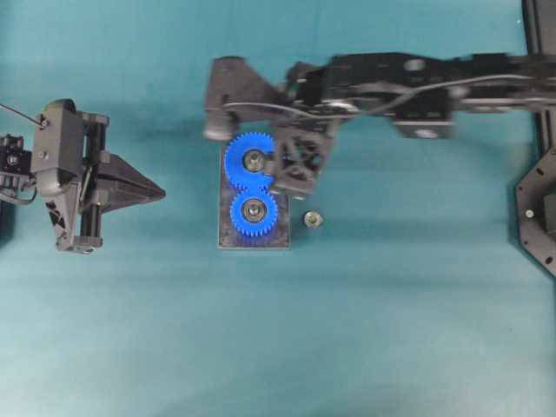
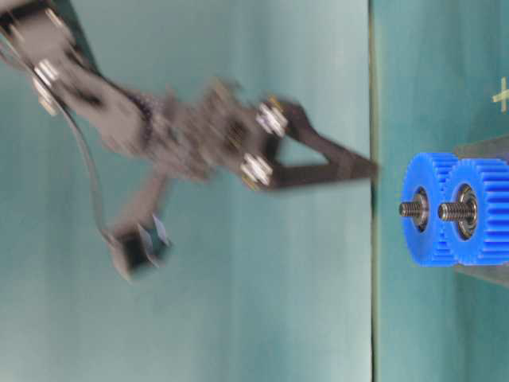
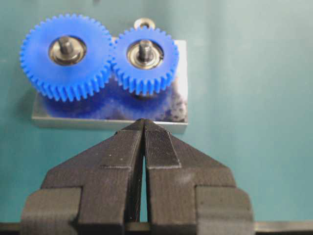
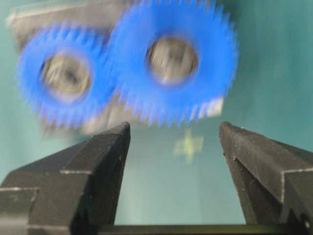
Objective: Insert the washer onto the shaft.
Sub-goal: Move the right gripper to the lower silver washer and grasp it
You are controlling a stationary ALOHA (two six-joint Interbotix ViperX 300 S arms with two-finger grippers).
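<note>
The right end effector (image 4: 173, 142) stands released, its two black fingers (image 4: 105, 156) spread wide with bare space between them and nothing held. In the overhead view it hangs over the larger blue gear (image 1: 250, 160), partly covering that gear's right edge; whether it touches the gear cannot be told.

The left end effector (image 3: 143, 128) is clenched, its pads pressed together down to a thin seam, gripping nothing. It sits at the left of the bench (image 1: 130, 330), well apart from the plate, tips aimed at the gears.

Two blue gears sit meshed on a small metal plate (image 1: 254, 239), the smaller gear (image 1: 254, 212) at the nearer end. Each carries a threaded shaft (image 2: 453, 211) through its hub, the long axis standing straight up from the bench. A silvery ring surrounds each shaft at the hub; whether either is the washer is unclear.

A small metal ring piece (image 1: 313, 219) lies flat on the bench just beside the plate's right edge, its hole facing up.
</note>
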